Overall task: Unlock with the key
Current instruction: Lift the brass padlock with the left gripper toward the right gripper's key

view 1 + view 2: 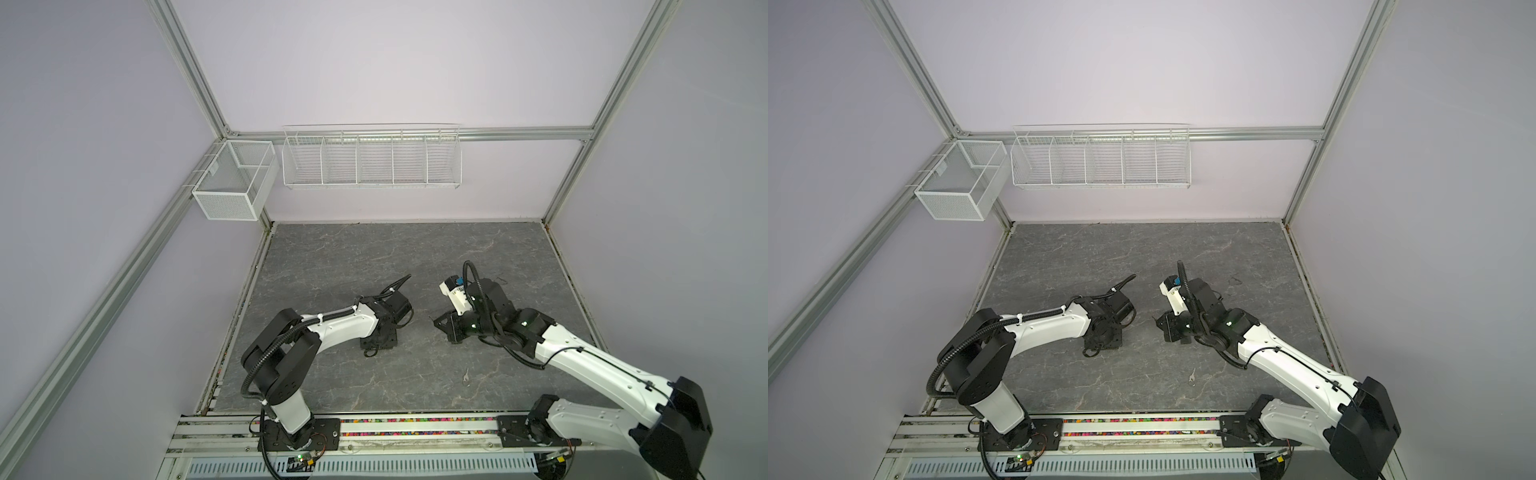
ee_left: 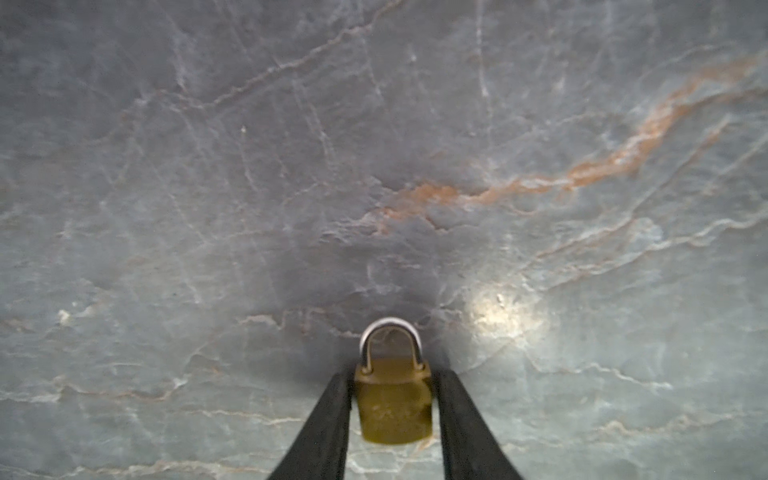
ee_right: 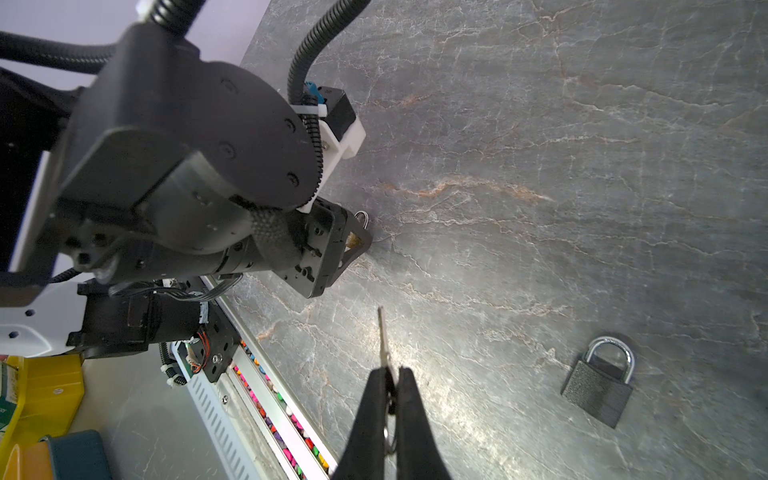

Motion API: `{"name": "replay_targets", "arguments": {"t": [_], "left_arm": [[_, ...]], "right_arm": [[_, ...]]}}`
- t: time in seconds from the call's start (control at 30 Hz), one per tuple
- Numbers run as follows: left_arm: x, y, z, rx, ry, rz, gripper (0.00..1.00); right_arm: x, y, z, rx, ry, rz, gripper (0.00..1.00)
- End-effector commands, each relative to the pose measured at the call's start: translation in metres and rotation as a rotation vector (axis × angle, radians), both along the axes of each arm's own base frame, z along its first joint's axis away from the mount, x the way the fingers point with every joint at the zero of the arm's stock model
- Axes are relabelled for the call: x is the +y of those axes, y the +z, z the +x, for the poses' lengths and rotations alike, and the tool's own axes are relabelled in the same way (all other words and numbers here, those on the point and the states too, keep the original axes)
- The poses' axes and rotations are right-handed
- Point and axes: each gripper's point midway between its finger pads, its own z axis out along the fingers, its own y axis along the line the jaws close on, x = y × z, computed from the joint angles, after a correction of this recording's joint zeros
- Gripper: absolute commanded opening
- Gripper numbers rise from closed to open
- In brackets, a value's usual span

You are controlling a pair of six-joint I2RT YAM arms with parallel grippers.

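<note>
Between right fingers [image 3: 365,415], key [image 3: 383,336] bow barely visible.

The left hand [image 1: 1101,340] and the right hand [image 1: 1163,324] hang low over the gray worktop [image 1: 1100,257], and a small silver thing [image 1: 1192,377] lies nearby.
</note>
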Motion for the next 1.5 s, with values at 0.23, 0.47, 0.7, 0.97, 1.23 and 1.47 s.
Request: {"name": "replay_targets", "arguments": {"t": [0.23, 0.47, 0.7, 0.97, 1.23, 1.47], "left_arm": [[0.002, -0.007, 0.006, -0.012, 0.029, 0.041, 0.34], [0.001, -0.007, 0.005, -0.014, 0.035, 0.032, 0.30], [0.007, -0.009, 0.000, -0.011, 0.042, 0.035, 0.22], [0.002, 0.002, 0.005, -0.051, 0.083, -0.029, 0.15], [-0.012, 0.052, 0.019, -0.162, 0.142, -0.174, 0.12], [-0.025, 0.132, 0.033, -0.325, 0.239, -0.440, 0.09]], "right_arm": [[-0.002, -0.001, -0.003, -0.017, 0.004, 0.002, 0.07], [-0.001, -0.003, -0.003, -0.012, 0.009, 0.001, 0.07], [-0.001, -0.002, -0.002, -0.018, 0.009, 0.001, 0.07], [-0.004, 0.001, 0.000, -0.027, -0.004, -0.014, 0.07], [-0.007, 0.007, -0.003, -0.046, -0.002, -0.041, 0.06], [0.007, 0.033, -0.005, -0.124, 0.001, -0.062, 0.06]]}}
